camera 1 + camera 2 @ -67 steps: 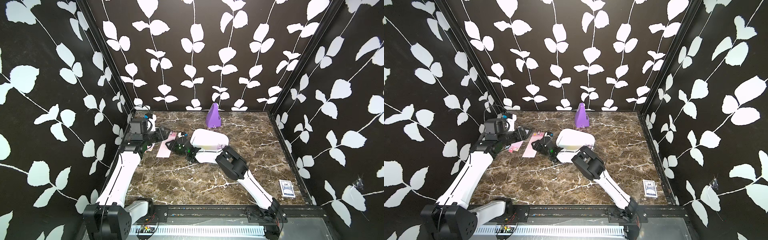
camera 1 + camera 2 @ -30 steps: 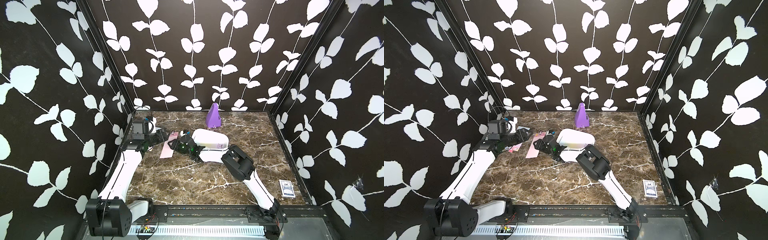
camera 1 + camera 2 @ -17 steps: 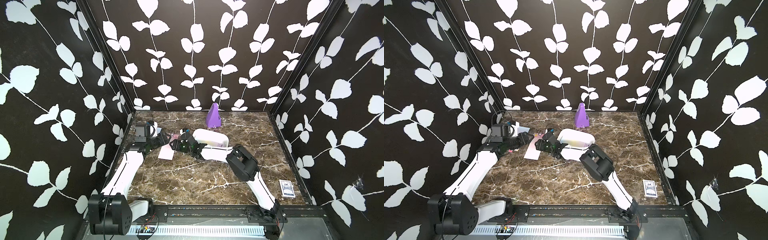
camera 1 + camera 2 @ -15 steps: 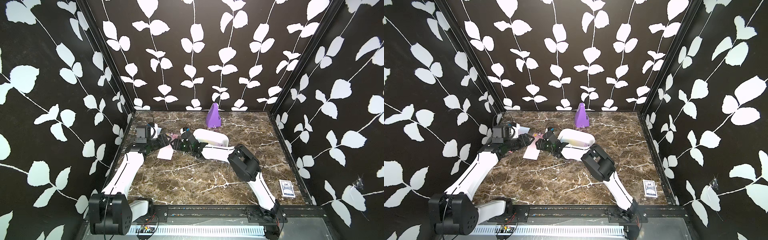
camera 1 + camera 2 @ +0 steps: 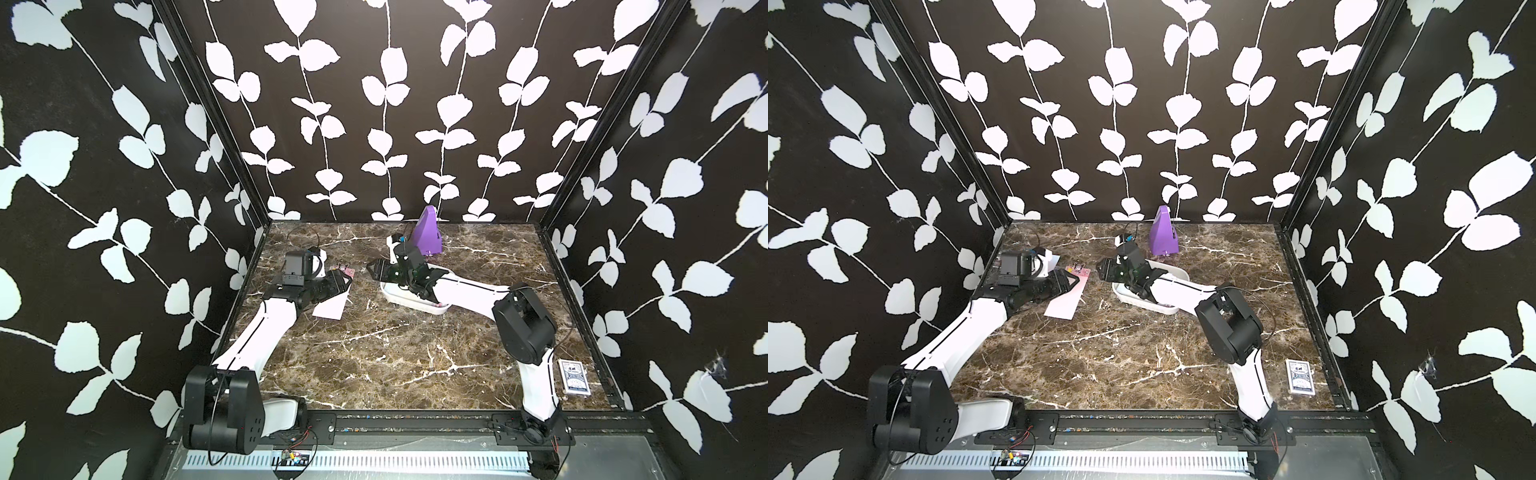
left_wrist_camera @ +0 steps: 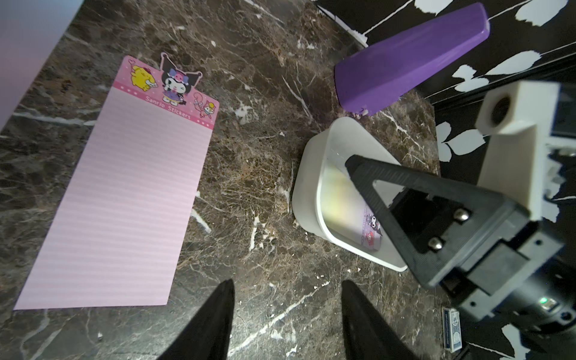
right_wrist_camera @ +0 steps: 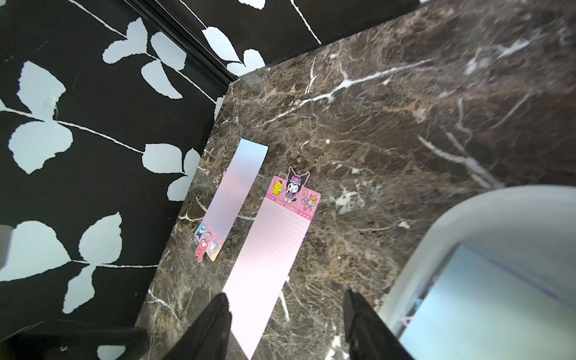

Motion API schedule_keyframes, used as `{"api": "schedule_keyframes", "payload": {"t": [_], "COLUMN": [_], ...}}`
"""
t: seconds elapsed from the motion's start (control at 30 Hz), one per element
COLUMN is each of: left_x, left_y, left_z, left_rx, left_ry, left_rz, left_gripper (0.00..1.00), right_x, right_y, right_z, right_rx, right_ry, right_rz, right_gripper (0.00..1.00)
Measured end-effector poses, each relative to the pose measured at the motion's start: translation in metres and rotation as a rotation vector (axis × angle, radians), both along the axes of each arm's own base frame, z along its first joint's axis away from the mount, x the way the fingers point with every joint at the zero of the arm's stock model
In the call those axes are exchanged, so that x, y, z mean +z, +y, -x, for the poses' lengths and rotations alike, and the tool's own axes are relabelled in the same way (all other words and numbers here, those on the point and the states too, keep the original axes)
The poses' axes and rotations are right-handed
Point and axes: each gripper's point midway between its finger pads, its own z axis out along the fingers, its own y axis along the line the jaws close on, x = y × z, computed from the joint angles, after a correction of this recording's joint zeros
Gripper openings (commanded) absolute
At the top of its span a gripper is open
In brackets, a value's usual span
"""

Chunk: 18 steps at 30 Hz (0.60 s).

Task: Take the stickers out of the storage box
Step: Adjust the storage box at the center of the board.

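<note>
The white storage box lies mid-table, and a pastel sticker still rests inside it. Two stickers lie flat on the marble beside the left wall: a pink striped sheet with cartoon characters at its far end, also seen in both top views, and a narrower gradient sheet. My left gripper hovers open and empty over bare marble next to the pink sheet. My right gripper is open and empty too, raised above the box's left end.
A purple pyramid-shaped object stands by the back wall just behind the box. A blue playing-card pack lies at the front right. Black leaf-patterned walls enclose the table on three sides.
The right gripper has lifted and drawn back from the pink sheet toward the box. The left gripper has shifted slightly right, over the sheet's edge. The pink sheet now lies flat, untouched.
</note>
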Motion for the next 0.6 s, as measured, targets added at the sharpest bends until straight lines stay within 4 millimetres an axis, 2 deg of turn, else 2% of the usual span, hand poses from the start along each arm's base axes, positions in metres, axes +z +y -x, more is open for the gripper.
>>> {"api": "schedule_keyframes", "payload": {"t": [0.17,0.4,0.5,0.6], "left_x": [-0.013,-0.047,-0.055,-0.06], "left_y": [-0.022,-0.051,-0.058,-0.062], "left_z": [0.0,-0.003,-0.005,-0.009], "left_rx": [-0.049,-0.117,-0.135,-0.147], "left_ry": [0.023,0.103,0.122,0.132], "left_rz": [-0.003,-0.017,-0.022,-0.026], "left_gripper": [0.57,0.56,0.56,0.56], "right_x": [0.01,0.02,0.011,-0.005], "right_y": [-0.03,-0.103,-0.124,-0.133], "right_z": [-0.001,-0.016,-0.012,0.005], "right_rx": [0.06,0.056,0.086,0.164], "right_ry": [-0.006,-0.016,0.005,0.053], "right_rz": [0.034,0.109,0.185,0.273], "right_gripper": [0.6,0.6,0.61,0.62]}}
